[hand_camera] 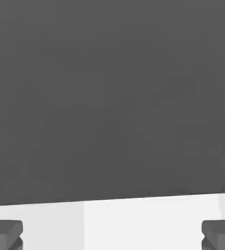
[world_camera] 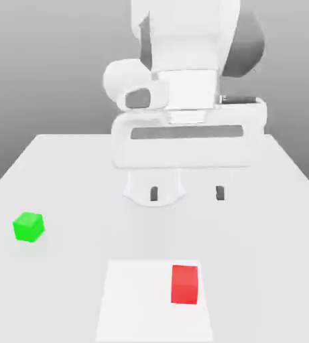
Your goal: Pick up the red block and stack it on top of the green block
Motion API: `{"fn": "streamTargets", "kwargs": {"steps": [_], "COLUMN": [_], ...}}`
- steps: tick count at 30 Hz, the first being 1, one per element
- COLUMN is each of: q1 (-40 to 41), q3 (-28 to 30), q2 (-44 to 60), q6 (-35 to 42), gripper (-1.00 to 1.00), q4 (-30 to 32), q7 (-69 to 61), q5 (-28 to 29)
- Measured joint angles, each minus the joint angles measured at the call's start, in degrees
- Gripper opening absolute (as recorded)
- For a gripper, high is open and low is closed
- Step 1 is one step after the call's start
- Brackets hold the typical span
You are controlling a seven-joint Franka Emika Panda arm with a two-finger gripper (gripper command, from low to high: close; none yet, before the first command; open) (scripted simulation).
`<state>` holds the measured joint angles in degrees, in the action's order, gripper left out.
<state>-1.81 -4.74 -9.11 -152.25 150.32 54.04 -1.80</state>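
Note:
The red block [world_camera: 184, 284] lies near the table's front edge, on a brighter white square patch [world_camera: 133, 301], toward that patch's right side in the exterior view. The green block [world_camera: 28, 226] sits apart from it, far over on the exterior view's left. My gripper [world_camera: 186, 193] hangs above the middle of the table, behind the red block and well clear of both cubes. Its two dark fingertips [world_camera: 154, 193] stand wide apart with nothing between them. In the hand view the gripper [hand_camera: 115, 235] shows its fingertips [hand_camera: 5, 233] at the two corners, spread wide.
The white table [world_camera: 63, 167] stretches out around both blocks, with its edges at both sides of the exterior view. The arm's bulky white body [world_camera: 183, 100] stands over the back half. A grey backdrop [hand_camera: 109, 97] lies beyond the table.

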Motion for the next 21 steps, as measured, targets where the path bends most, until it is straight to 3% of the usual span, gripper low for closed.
{"fn": "streamTargets", "kwargs": {"steps": [5, 11, 12, 18, 21], "q1": [-1.06, -2.80, -2.91, -3.03, -2.42], "q3": [-0.62, 1.78, 1.99, 2.13, 1.31], "q2": [10.42, 22.90, 24.27, 24.95, 21.15], "q6": [-5.92, -16.05, -17.19, -17.83, -14.59], "gripper": [0.00, 0.00, -1.00, -1.00, -1.00], "q4": [4.97, 4.21, 4.01, 3.91, 4.48], "q7": [4.10, 6.82, 7.14, 7.39, 6.66], "q5": [2.13, 5.26, 5.66, 5.96, 5.02]}}
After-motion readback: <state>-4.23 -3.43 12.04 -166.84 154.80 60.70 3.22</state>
